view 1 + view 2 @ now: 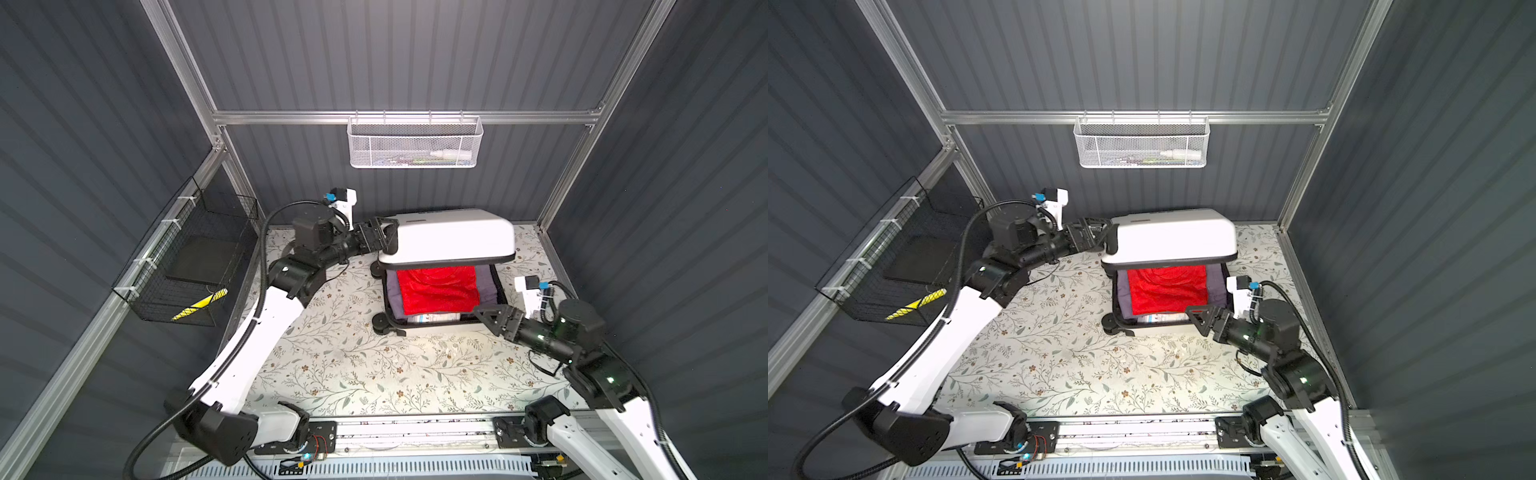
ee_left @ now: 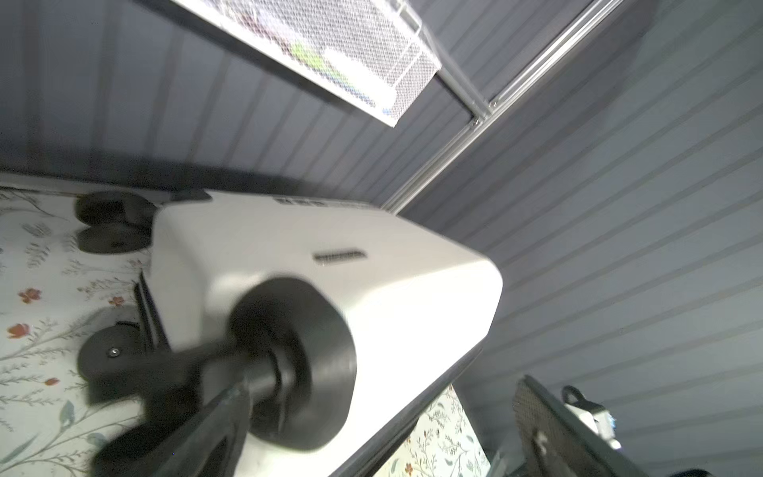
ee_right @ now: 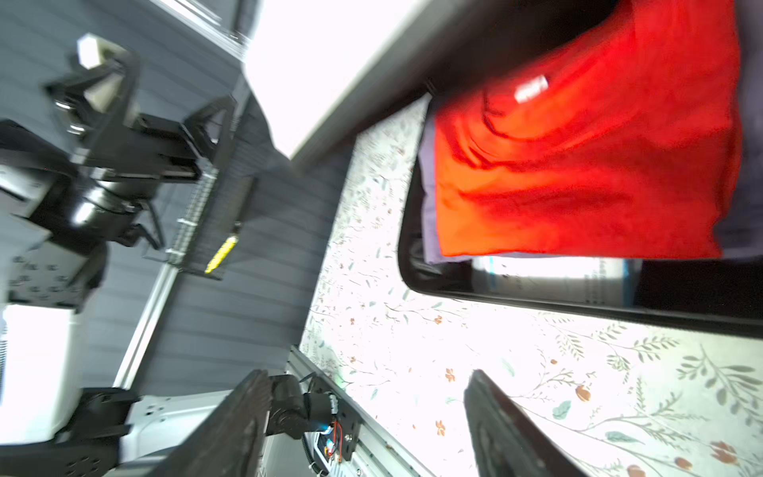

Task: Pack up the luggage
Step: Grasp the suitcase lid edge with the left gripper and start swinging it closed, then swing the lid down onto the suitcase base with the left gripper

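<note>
Right gripper (image 3: 367,429), red cloth (image 3: 578,165) under luggage (image 1: 453,239) lid, mesh basket (image 1: 415,143)

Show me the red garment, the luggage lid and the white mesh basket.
red garment (image 1: 436,289): a top view, middle of the cloth.
luggage lid (image 1: 453,239): a top view, centre of its white shell.
white mesh basket (image 1: 413,145): a top view, its front mesh wall.

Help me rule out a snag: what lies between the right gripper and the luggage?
Only bare floral table cover lies between the right gripper and the luggage, as the right wrist view shows.
</note>
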Motion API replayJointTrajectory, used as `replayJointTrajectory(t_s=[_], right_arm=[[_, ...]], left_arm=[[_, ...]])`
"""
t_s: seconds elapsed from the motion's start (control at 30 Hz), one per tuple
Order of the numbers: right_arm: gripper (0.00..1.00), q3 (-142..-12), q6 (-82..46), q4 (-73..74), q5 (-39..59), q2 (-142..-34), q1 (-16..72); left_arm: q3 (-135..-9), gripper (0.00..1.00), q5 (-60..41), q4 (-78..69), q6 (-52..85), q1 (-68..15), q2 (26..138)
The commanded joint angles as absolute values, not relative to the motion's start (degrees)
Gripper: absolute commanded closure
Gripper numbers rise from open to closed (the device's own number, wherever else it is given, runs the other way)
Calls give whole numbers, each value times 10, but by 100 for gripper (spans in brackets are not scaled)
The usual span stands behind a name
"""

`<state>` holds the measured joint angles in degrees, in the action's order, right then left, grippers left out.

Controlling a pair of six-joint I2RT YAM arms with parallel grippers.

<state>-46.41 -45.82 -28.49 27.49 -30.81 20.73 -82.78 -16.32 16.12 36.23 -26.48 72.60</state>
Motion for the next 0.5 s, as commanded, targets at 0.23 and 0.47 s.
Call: replayJointTrajectory(t_s=[0.23, 0.47], right_arm=[[18, -470, -449, -401, 226, -329, 208], [17, -371, -486, -383, 210, -314, 209]], left_arm=[[-816, 0, -74, 252, 307, -258, 653], [-829, 0, -74, 277, 262, -246, 705]])
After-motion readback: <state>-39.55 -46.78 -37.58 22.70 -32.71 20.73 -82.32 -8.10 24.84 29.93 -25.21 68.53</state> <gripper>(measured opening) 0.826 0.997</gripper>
